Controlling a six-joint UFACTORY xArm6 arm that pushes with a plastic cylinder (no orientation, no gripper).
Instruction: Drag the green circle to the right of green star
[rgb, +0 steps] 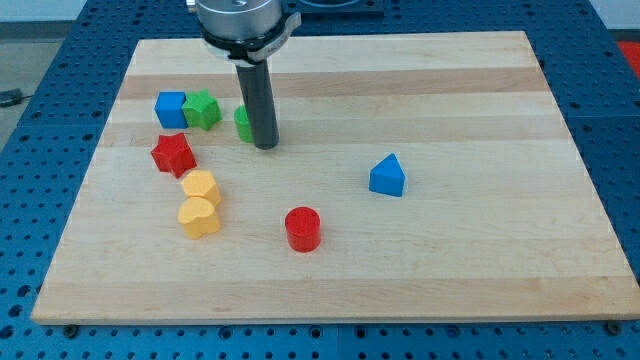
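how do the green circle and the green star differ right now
The green star shows whole, while the green circle is partly hidden behind my tip. The star touches the blue cube; the circle stands apart from other blocks, right of the star. The star has points; the circle's visible edge looks rounded. Both are green.

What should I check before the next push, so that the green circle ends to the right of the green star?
1. My tip is next to the green circle: ok, on its right side.
2. Tip on the correct side for a rightward push: not ok.
3. Green circle fully visible: not ok, the rod hides part.
4. Green star located: ok, touching the blue cube.
5. Circle already right of star: ok, with a gap between.
6. Contact between tip and circle: cannot tell.
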